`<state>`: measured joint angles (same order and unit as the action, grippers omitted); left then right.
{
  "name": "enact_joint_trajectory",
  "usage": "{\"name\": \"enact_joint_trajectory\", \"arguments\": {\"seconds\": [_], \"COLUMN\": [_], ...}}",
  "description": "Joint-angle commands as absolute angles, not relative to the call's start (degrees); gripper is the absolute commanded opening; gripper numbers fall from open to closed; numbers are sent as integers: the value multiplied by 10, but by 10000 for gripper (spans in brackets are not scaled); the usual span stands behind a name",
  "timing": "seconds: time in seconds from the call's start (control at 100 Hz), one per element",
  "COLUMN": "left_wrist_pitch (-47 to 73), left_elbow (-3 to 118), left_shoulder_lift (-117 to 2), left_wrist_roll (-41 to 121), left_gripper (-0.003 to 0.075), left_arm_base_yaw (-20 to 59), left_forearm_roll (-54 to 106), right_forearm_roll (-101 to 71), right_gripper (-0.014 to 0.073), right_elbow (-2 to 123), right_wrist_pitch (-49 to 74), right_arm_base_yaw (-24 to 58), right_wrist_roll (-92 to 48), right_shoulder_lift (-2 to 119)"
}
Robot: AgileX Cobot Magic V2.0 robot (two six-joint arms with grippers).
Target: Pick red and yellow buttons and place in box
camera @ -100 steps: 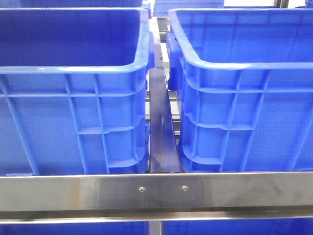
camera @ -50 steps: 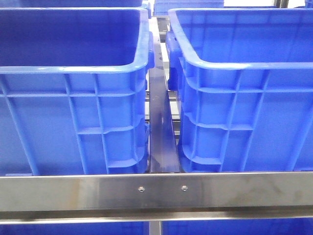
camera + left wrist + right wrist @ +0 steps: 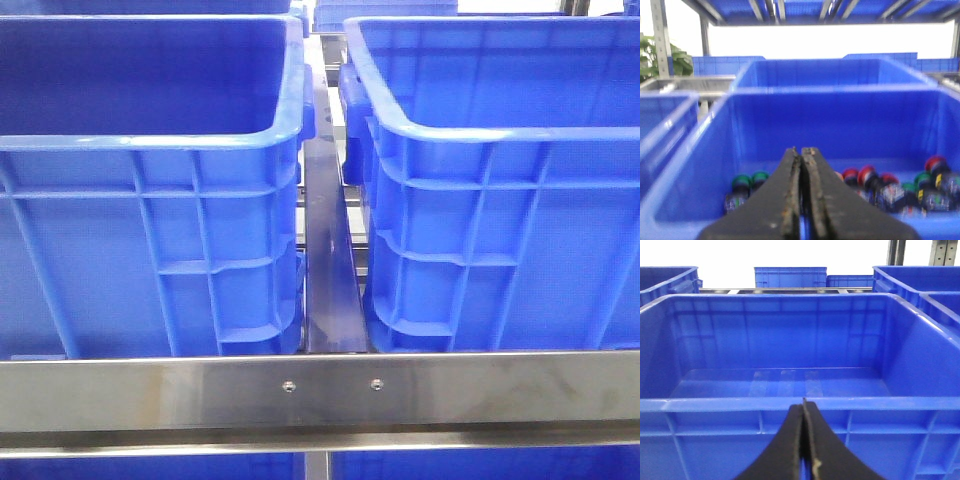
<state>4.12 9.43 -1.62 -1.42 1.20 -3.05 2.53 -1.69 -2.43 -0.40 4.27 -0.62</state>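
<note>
While nothing had shifted over the last second, both the left claw (image 3: pixel 801 200) and right claw (image 3: pixel 803 445) stayed clenched empty; red buttons (image 3: pixel 866 176) lay at five o'clock in their crate (image 3: pixel 705 145), unpicked, and the box (image 3: pixel 780 405) sat bare

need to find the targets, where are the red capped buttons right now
In the left wrist view, the red-capped round buttons lie on the floor of the deep blue plastic crate, beyond the shut left gripper, mixed among green-capped buttons. The front view hides them.

A steel frame rail (image 3: pixel 320 392) runs across the front. Behind it, two blue crates, left (image 3: pixel 150 200) and right (image 3: pixel 500 200), stand side by side, a dark metal bar (image 3: pixel 327 270) between them.
</note>
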Motion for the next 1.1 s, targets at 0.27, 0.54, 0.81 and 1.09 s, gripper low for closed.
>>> {"name": "enact_joint_trajectory", "arguments": {"seconds": [0.27, 0.54, 0.81, 1.09], "left_wrist_pitch": [159, 205, 277, 390], "left_elbow": [296, 380, 477, 596], "left_shoulder_lift": [-208, -367, -493, -637], "left_wrist_roll": [-20, -20, -18, 15], "left_gripper": [-20, -16, 408, 547], "left_arm_base_yaw": [12, 12, 12, 13], "left_forearm_roll": [-28, -30, -28, -8], "right_forearm_roll": [25, 25, 25, 25], "right_gripper": [-68, -68, -68, -68], "right_elbow": [-7, -7, -7, -7], "right_wrist_pitch": [-71, -71, -71, -71], "right_arm_base_yaw": [-6, -6, -6, -6], "right_wrist_roll": [39, 39, 39, 39], "right_shoulder_lift": [-20, -20, -20, -20]}}
